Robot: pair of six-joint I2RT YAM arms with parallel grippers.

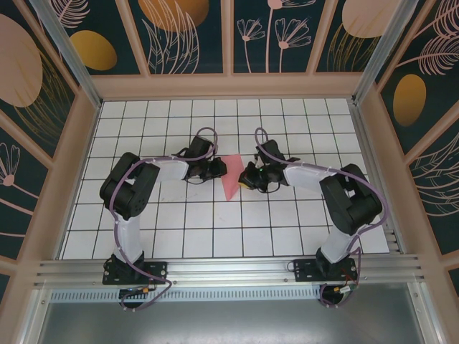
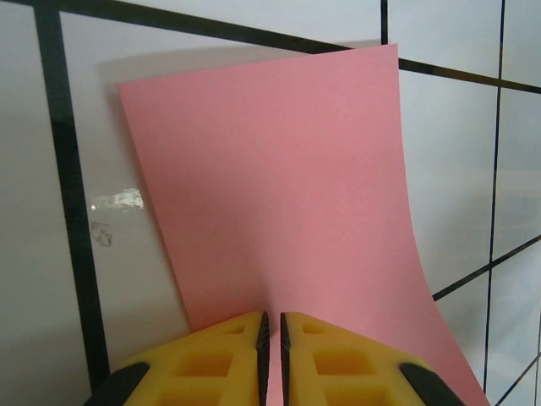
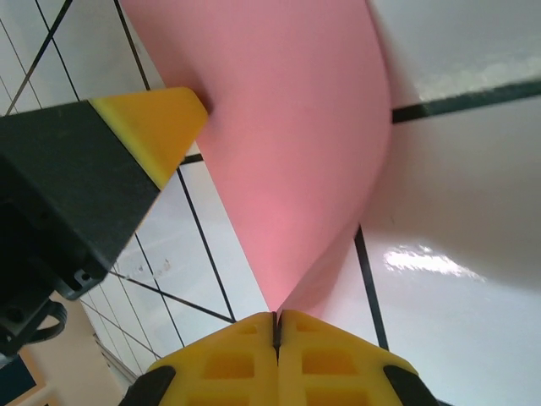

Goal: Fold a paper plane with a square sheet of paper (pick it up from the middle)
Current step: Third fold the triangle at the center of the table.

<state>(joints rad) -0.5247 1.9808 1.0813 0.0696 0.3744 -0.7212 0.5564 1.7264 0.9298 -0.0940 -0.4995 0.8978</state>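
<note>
The square sheet of paper [image 1: 231, 179] is plain pink-red and stands lifted and bent between my two grippers at the table's middle. My left gripper [image 1: 219, 170] comes at it from the left. In the left wrist view its jaws [image 2: 272, 326] are nearly shut over the sheet [image 2: 279, 186], with pink showing in the thin slit between the pads. My right gripper [image 1: 244, 179] is on the sheet's right side. Its jaws [image 3: 276, 321] are shut on a corner of the sheet [image 3: 287, 127], which curves up and away. The paper plane is out of view.
The white tiled table [image 1: 179, 229] has black grid lines and is walled by patterned panels [image 1: 43, 107] on three sides. The left gripper's yellow finger [image 3: 152, 127] touches the sheet in the right wrist view. A small scuff [image 2: 118, 203] marks a tile beside the sheet.
</note>
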